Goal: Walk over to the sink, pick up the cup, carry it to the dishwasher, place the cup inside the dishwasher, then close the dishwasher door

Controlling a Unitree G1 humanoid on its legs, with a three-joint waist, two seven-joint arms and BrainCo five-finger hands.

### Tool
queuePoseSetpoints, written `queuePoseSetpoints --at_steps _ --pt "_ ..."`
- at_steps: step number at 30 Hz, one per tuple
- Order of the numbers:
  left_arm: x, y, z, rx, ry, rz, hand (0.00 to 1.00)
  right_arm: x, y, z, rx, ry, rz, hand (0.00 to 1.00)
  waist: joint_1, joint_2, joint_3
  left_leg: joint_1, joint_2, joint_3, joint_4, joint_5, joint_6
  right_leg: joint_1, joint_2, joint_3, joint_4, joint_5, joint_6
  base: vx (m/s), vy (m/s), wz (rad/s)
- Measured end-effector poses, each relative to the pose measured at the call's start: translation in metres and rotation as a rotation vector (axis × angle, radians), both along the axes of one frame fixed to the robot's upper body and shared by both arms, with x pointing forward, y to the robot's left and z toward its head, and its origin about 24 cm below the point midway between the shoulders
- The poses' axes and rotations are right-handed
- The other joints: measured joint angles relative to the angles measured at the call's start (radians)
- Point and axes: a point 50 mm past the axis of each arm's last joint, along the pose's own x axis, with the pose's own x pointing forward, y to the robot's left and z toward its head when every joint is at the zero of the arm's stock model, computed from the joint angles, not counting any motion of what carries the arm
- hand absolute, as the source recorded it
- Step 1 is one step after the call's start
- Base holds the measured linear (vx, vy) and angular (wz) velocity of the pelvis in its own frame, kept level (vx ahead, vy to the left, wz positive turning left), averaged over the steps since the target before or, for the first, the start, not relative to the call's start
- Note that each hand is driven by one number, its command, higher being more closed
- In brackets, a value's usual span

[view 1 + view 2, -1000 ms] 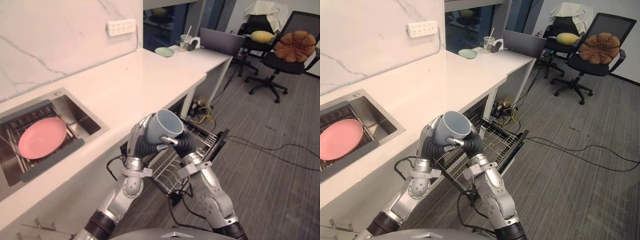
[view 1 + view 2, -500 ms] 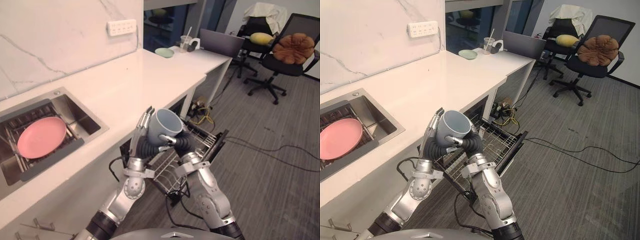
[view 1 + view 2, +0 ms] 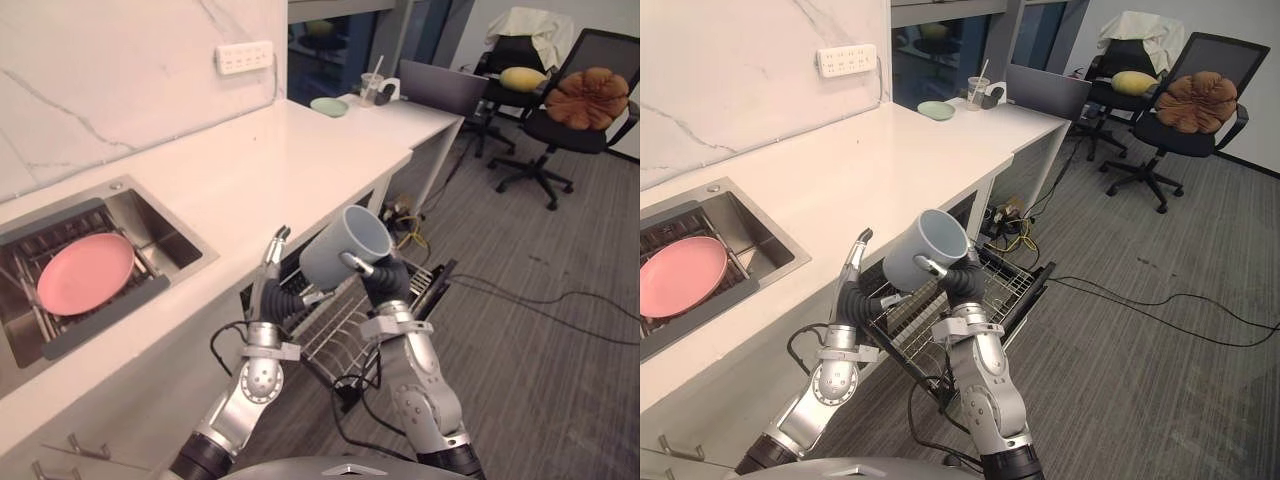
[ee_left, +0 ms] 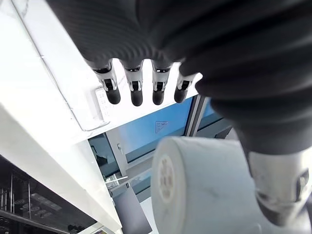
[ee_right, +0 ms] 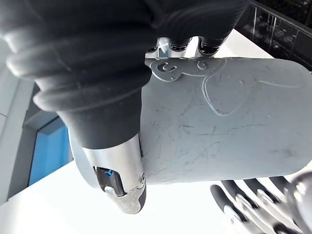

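Observation:
A pale blue-grey cup (image 3: 345,245) hangs tilted in the air over the pulled-out dishwasher rack (image 3: 335,335), its mouth facing up and to the right. My right hand (image 3: 385,282) is shut on the cup from below and behind; its thumb (image 5: 119,170) presses the cup's wall (image 5: 219,131). My left hand (image 3: 270,280) stands just left of the cup with fingers (image 4: 136,92) straight and off it, open. The dishwasher's door (image 3: 432,288) lies open beyond the rack, under the white counter (image 3: 250,160).
The sink (image 3: 165,240) at the left holds a pink plate (image 3: 85,272) on a rack. A green dish (image 3: 328,104), a plastic cup and a laptop sit at the counter's far end. Office chairs (image 3: 575,100) stand at the back right; cables cross the grey floor.
My left hand has let go of the cup and straightened its fingers. My right hand has carried the cup to the right, tilting it.

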Motion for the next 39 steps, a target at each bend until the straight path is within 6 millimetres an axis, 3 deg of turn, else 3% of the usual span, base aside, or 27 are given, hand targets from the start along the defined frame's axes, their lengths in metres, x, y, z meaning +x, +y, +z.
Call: queuePoseSetpoints --at_steps 9,13,18,20,23,28,34,39 --pt "0.001 0.01 -0.004 -0.093 0.056 0.011 0.0 -0.002 -0.033 -0.014 0.029 0.059 -0.192 1.0 0.001 0.007 0.0 0.0 0.0 -0.018 0.0 0.005 0.001 0.005 -0.002 -0.021 0.005 -0.002 0.002 0.0 -0.002 0.06" --pt "-0.008 0.01 -0.019 -0.239 0.21 -0.168 0.0 -0.003 -0.049 -0.016 0.008 0.066 -0.253 1.0 0.004 0.021 0.004 -0.002 0.0 -0.023 0.0 0.004 -0.001 0.005 -0.004 -0.023 0.006 -0.004 0.002 -0.01 -0.005 0.02" --pt "-0.024 -0.007 -0.05 -0.27 0.44 -0.447 0.0 0.005 -0.064 -0.046 -0.09 0.196 -0.28 1.0 0.014 0.023 0.005 -0.06 0.0 -0.038 0.0 0.012 -0.008 -0.039 -0.013 -0.03 0.004 0.0 -0.002 -0.03 -0.003 0.1" --pt "-0.031 -0.015 -0.054 -0.236 0.494 -0.571 0.0 0.017 -0.072 -0.054 -0.222 0.232 -0.283 1.0 0.018 0.025 0.033 -0.105 -0.001 -0.06 0.0 0.03 -0.007 -0.068 -0.014 -0.052 -0.007 0.021 -0.01 -0.03 0.004 0.28" --pt "-0.039 -0.021 -0.061 -0.191 0.565 -0.649 0.0 0.035 -0.081 -0.046 -0.359 0.208 -0.299 1.0 0.029 0.034 0.079 -0.142 0.0 -0.086 0.0 0.048 -0.005 -0.086 -0.013 -0.078 -0.018 0.038 -0.007 -0.03 -0.005 0.25" --pt "-0.034 -0.012 -0.076 -0.165 0.646 -0.589 0.0 0.071 -0.085 -0.033 -0.494 0.2 -0.287 1.0 0.053 0.052 0.15 -0.2 0.0 -0.127 0.0 0.075 -0.001 -0.12 -0.012 -0.116 -0.022 0.052 -0.014 -0.02 0.002 0.26" --pt "-0.019 0.023 -0.089 -0.184 0.662 -0.347 0.0 0.114 -0.09 -0.029 -0.689 0.295 -0.249 1.0 0.109 0.071 0.28 -0.259 -0.001 -0.191 0.003 0.119 0.009 -0.14 -0.011 -0.185 -0.03 0.073 -0.023 -0.02 0.003 0.31" --pt "-0.007 0.056 -0.091 -0.176 0.629 -0.197 0.0 0.151 -0.114 0.015 -0.819 0.293 -0.284 1.0 0.148 0.115 0.39 -0.318 -0.003 -0.246 0.006 0.152 0.005 -0.165 -0.009 -0.243 -0.036 0.09 -0.031 -0.02 0.005 0.35"
